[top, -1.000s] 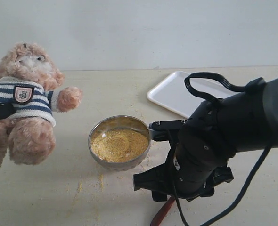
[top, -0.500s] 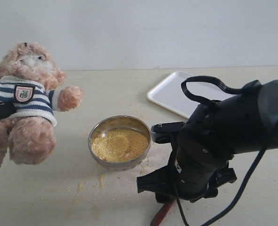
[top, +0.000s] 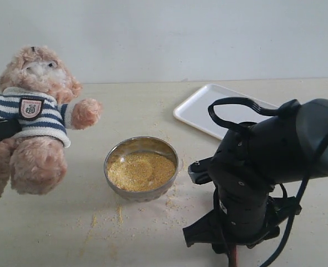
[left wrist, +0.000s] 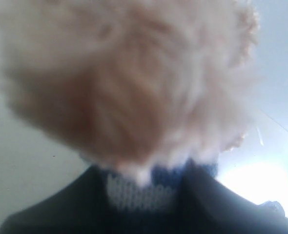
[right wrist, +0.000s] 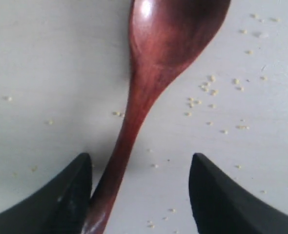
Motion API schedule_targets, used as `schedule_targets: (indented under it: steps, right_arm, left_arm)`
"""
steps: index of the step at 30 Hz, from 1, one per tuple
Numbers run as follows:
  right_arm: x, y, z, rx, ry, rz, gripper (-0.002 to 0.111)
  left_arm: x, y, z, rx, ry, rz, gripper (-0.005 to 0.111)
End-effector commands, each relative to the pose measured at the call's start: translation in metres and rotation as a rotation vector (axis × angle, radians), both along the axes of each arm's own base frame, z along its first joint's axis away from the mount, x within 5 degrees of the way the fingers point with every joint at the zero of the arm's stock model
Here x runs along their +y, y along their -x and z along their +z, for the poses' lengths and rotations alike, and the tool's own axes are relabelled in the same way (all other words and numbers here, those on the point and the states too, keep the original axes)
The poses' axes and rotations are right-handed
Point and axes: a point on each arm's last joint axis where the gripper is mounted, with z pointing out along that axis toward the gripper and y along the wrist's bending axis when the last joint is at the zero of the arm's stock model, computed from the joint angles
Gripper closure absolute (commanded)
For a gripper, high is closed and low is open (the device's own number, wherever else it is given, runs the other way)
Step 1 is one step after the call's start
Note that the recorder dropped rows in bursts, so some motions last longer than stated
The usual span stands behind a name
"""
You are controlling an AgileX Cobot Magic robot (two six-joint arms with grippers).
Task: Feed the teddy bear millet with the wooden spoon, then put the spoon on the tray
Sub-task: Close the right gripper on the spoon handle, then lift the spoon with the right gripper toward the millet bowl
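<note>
Soft, even light in the exterior view. In the left wrist view we find the teddy bear (left wrist: 129, 83) wholly out of focus, with blown-out glare beside it; in the right one the wooden spoon (right wrist: 156, 53) is sharp, bearing one small highlight.

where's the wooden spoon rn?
The slim dark reddish-brown wooden spoon lies on the pale table, between the open fingers of the right gripper. In the exterior view that arm nearly hides it, right of the round steel bowl.
</note>
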Motion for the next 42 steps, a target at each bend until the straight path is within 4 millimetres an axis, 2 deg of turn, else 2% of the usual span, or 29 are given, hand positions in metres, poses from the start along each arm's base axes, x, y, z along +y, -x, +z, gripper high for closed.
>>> schedule_targets:
  steps: [1,8,10,12,13,20,29,42]
  right_arm:
    - [-0.001,0.003,0.001,0.037,0.013,0.022,0.070]
    - [-0.007,0.013,-0.013,0.042,-0.038,0.022,0.072]
    - [-0.008,0.015,-0.016,0.043,-0.046,0.022,0.083]
    - [-0.010,0.017,-0.018,0.042,-0.052,0.025,0.107]
    - [-0.009,0.017,-0.019,0.036,-0.062,0.029,0.108]
    - [-0.008,0.015,-0.016,0.013,-0.072,0.067,0.108]
    - [-0.009,0.010,0.007,-0.087,-0.100,0.147,0.108]
    - [-0.014,0.011,0.007,-0.068,-0.028,0.262,0.108]
  left_arm:
    - [0.000,-0.002,0.004,-0.023,0.022,-0.002,0.102]
    - [-0.001,-0.001,0.004,-0.025,0.027,-0.008,0.102]
    - [-0.001,-0.001,0.004,-0.025,0.027,-0.008,0.102]
    - [-0.001,-0.001,0.004,-0.025,0.027,-0.008,0.102]
    - [-0.001,-0.001,0.004,-0.025,0.027,-0.008,0.102]
    - [-0.001,-0.001,0.004,-0.025,0.027,-0.008,0.102]
    - [-0.001,-0.001,0.004,-0.027,0.025,-0.008,0.102]
    - [-0.001,-0.001,0.004,-0.035,0.014,-0.014,0.102]
